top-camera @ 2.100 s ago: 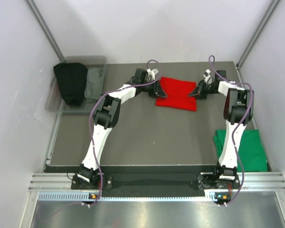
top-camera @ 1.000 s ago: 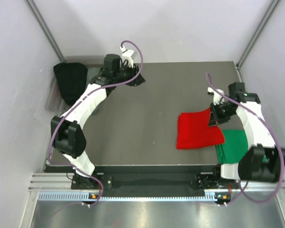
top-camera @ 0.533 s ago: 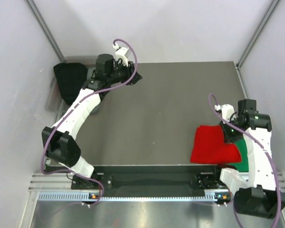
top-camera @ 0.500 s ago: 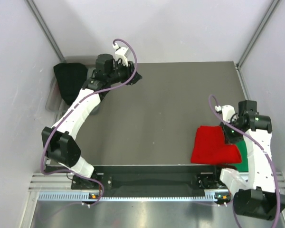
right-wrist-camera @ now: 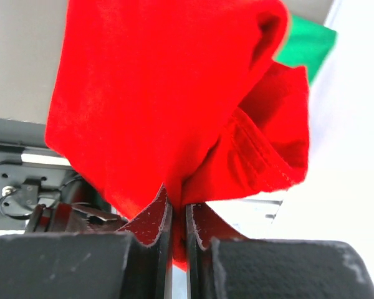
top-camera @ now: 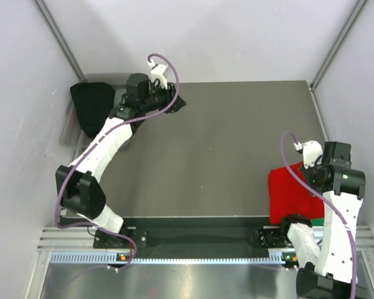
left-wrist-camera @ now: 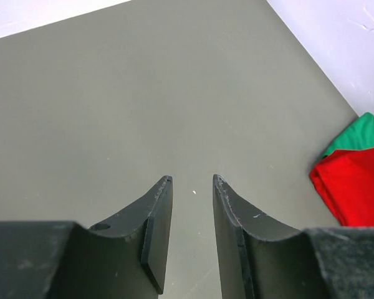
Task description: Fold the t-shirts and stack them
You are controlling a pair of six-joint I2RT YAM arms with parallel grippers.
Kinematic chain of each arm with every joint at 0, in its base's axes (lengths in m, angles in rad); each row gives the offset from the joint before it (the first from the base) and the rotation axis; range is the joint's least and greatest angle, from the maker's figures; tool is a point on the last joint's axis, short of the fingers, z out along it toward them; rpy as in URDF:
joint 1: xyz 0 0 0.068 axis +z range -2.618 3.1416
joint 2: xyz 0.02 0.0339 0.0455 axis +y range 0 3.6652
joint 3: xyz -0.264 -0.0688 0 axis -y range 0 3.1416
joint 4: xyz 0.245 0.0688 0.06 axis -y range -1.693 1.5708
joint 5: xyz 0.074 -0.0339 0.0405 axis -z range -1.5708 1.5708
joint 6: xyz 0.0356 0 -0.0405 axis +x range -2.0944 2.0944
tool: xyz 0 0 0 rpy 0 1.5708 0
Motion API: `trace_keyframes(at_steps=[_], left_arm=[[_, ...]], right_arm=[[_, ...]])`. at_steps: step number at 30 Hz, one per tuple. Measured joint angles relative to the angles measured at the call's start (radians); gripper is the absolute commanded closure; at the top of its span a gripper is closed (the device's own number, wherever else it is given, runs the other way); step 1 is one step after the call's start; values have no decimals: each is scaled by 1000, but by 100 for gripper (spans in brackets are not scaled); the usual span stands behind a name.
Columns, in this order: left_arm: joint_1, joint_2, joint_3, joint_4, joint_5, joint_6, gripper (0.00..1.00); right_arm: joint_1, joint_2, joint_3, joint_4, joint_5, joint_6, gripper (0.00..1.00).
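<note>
Starting from the left: got a dark cloth (top-camera: pixel 92 109) heaped in a grey bin (top-camera: pixel 67 134) at the far-left corner, out of the action for now. Next over, spotted the left gripper (left-wrist-camera: pixel 192 179) hanging above the far side of the bench (top-camera: pixel 224 143), jaws partly spread with nothing between them, so basically idle.

Moving right, found the red t-shirt (right-wrist-camera: pixel 156 93), folded and dangling from the right gripper (right-wrist-camera: pixel 177 208), pinched tight on a bunched edge of the cloth. Hanging at the near-right corner of the bench, partly past the edge, just over the green t-shirt (left-wrist-camera: pixel 361 132), with only a sliver of that one peeking out behind.

Looks like the stacking step, nearly done for the red one. To do it well:
- Lower slowly so the loose end lands first.
- Drag a touch to lay the fold flat.
- Line the edges up with the green one.
- Only then let go.

Worth watching that bunched grip, since it could tug the fold open on release. Tight on room over there too, with a white wall (top-camera: pixel 361 93) just beside and a metal rail (top-camera: pixel 206 240) below the bench edge, so easy to spill half of it off the side. Plain matte grey top, white walls all round.
</note>
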Motion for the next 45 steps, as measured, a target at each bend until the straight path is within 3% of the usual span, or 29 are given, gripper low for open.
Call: trace_keyframes(at_steps=[12, 24, 35, 36, 38, 40, 43, 45], left_arm=[[0, -8, -11, 29, 16, -22, 63], [0, -8, -18, 42, 35, -35, 63], [1, -10, -38, 49, 37, -41, 63], [1, -11, -42, 50, 37, -41, 63], [1, -13, -49, 51, 36, -41, 63], [1, -17, -55, 51, 35, -40, 63], [1, -22, -63, 56, 35, -40, 63], [1, -28, -69, 59, 33, -40, 62]], right_arm=[[-151, 45, 55, -2, 43, -31, 100], [-592, 208, 56, 9, -73, -265, 100], [-647, 355, -21, 182, -96, -294, 100], [-651, 368, -28, 203, -94, -293, 97], [-660, 389, -40, 239, -93, -287, 67], [-667, 402, -43, 274, -89, -275, 23], [-674, 391, -39, 320, -110, -266, 1], [-674, 352, -35, 332, -140, -262, 0]])
